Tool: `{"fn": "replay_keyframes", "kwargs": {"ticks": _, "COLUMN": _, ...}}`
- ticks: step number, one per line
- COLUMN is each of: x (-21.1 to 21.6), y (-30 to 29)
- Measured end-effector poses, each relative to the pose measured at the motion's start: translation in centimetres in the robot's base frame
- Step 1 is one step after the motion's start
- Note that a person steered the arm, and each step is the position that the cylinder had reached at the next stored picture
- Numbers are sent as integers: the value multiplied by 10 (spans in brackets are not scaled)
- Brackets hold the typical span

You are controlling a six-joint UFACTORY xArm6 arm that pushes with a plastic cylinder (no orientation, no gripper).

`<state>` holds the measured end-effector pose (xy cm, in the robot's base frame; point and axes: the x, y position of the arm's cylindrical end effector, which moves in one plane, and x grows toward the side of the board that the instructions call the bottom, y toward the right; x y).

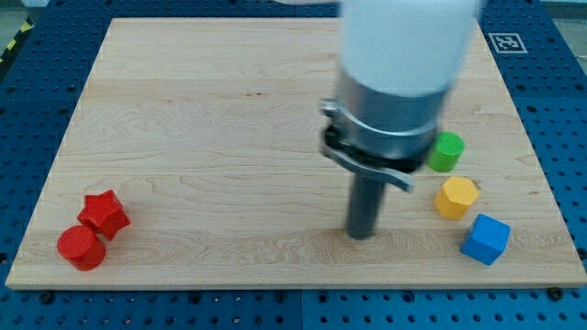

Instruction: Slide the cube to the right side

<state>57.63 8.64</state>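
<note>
Wooden board (pixel 229 137) lies on a blue perforated table (pixel 37 82). Arm comes down from the view's top, white upper body then a grey metal collar (pixel 390 124) w/ a clamp, ending in the dark rod.

My tip (pixel 361 236) sits on the board, lower centre-right, touching no block. It's a plain rod: no jaws, nothing to open or close, nothing held.

Task's thing: blue cube (pixel 485 239) is near the board's bottom-right corner, to the view's right of my tip and about level w/ it, clear gap between them. It sits turned a bit, one corner toward the view's bottom.

Just above-left of the cube: yellow block (pixel 456 197), looks hexagonal, close to the cube but whether they touch I can't tell. Above that, green cylinder (pixel 448 151), partly hidden behind the collar, apart from the yellow one.

Far over at the board's bottom-left: red star (pixel 104 214) and red cylinder (pixel 81 247), touching or nearly so, cylinder below-left of the star. Both well apart from my tip and from the right-hand group.

Top-right, off the board, a black-and-white marker tag (pixel 505 42) on the table.
</note>
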Motion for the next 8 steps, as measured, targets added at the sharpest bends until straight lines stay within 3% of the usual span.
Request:
{"fn": "replay_keyframes", "kwargs": {"ticks": 4, "x": 23, "y": 75}}
{"fn": "replay_keyframes", "kwargs": {"ticks": 8, "x": 20, "y": 80}}
